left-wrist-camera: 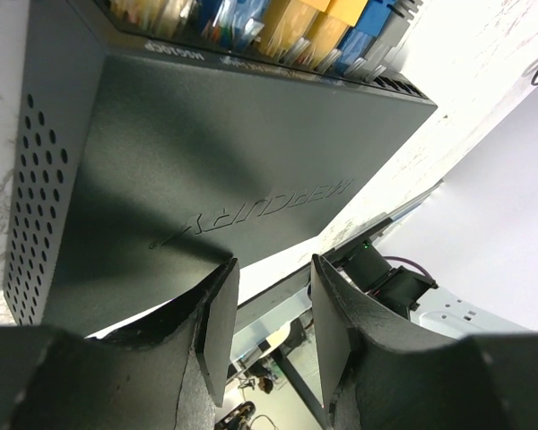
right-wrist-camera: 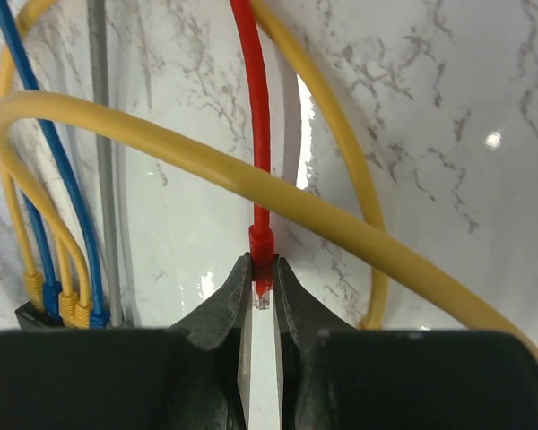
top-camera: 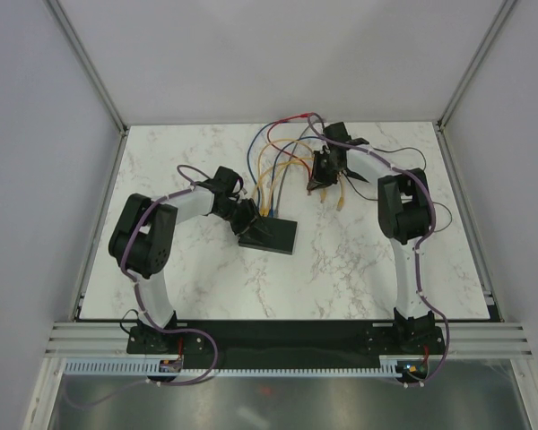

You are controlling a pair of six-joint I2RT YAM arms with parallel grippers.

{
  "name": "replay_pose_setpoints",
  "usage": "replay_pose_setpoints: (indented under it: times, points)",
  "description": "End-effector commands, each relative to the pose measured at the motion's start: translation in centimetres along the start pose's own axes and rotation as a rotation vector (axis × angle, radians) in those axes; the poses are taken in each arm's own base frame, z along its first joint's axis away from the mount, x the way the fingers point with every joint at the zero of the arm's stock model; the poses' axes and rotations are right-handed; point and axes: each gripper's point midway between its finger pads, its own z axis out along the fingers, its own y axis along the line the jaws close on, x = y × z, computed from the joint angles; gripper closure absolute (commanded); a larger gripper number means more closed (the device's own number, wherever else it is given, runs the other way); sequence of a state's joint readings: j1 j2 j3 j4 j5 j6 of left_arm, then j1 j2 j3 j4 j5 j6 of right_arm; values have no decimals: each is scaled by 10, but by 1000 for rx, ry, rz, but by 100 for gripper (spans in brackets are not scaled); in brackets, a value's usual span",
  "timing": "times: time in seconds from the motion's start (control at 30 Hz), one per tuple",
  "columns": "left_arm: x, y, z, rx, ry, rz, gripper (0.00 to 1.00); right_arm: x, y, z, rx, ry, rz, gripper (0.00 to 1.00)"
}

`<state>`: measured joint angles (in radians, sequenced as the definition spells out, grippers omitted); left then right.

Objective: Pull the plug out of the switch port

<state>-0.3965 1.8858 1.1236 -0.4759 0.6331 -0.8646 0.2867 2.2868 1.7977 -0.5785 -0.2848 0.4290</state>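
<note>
Over table's back half, red plug point(right-wrist-camera: 262, 240) clamped in right gripper point(right-wrist-camera: 262, 278), clear of switch point(top-camera: 271, 235). Switch seemingly steadied mid-counter by left gripper point(left-wrist-camera: 271, 278), fingers point(left-wrist-camera: 217, 322) narrowly parted, against pull.

Matt textured black switch point(left-wrist-camera: 224, 170) on glossy marble table point(top-camera: 359, 269).

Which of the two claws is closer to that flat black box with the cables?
Left. The left gripper sits at the switch edge; the right gripper is farther back on the table, pinching a red plug.
</note>
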Motion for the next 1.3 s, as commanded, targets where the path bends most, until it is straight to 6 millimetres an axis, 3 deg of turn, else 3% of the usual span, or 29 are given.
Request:
replay_pose_setpoints:
  times: [0.0, 0.07, 0.13, 0.17, 0.2, 0.27, 0.43, 0.47, 0.53, 0.63, 0.67, 0.87, 1.13, 1.23, 1.27]
  points:
    - [2, 40, 7, -161, -41, 42, 53, -12, -8, -35, 120, -28, -16, 100]
    - [0, 36, 5, -153, -54, 54, 53, -2, -18, -44, 175, 18, 2, 100]
    - [-1, 32, 1, -145, -63, 66, 53, 10, -8, -59, 132, 54, 9, 100]
    - [-1, 31, 1, -142, -66, 70, 53, 27, -7, -60, 114, 100, 40, 100]
    - [-2, 29, 0, -139, -69, 72, 53, 30, -1, -72, 92, 96, 43, 100]
    - [-3, 29, 1, -140, -68, 73, 53, 55, -7, -79, 103, 165, 71, 100]
    - [-4, 25, 0, -131, -71, 81, 53, 94, -12, -111, 117, 226, 92, 100]
    - [-5, 24, -1, -128, -75, 86, 53, 108, -19, -112, 135, 254, 108, 100]
    - [-5, 23, -2, -128, -77, 87, 53, 115, -28, -124, 180, 242, 136, 100]
    - [-5, 24, -1, -130, -73, 86, 53, 131, -56, -134, 283, 237, 190, 100]
    - [-6, 24, -1, -129, -74, 88, 53, 138, -75, -137, 350, 235, 217, 100]
    - [-7, 23, 0, -128, -75, 91, 53, 129, -147, -176, 658, 89, 322, 100]
    - [-5, 27, 2, -135, -65, 87, 53, 107, -204, -208, 852, -2, 384, 100]
    - [-4, 28, 1, -135, -65, 87, 53, 96, -226, -238, 899, -90, 481, 100]
    - [-3, 29, 1, -137, -65, 86, 52, 82, -226, -255, 898, -160, 491, 100]
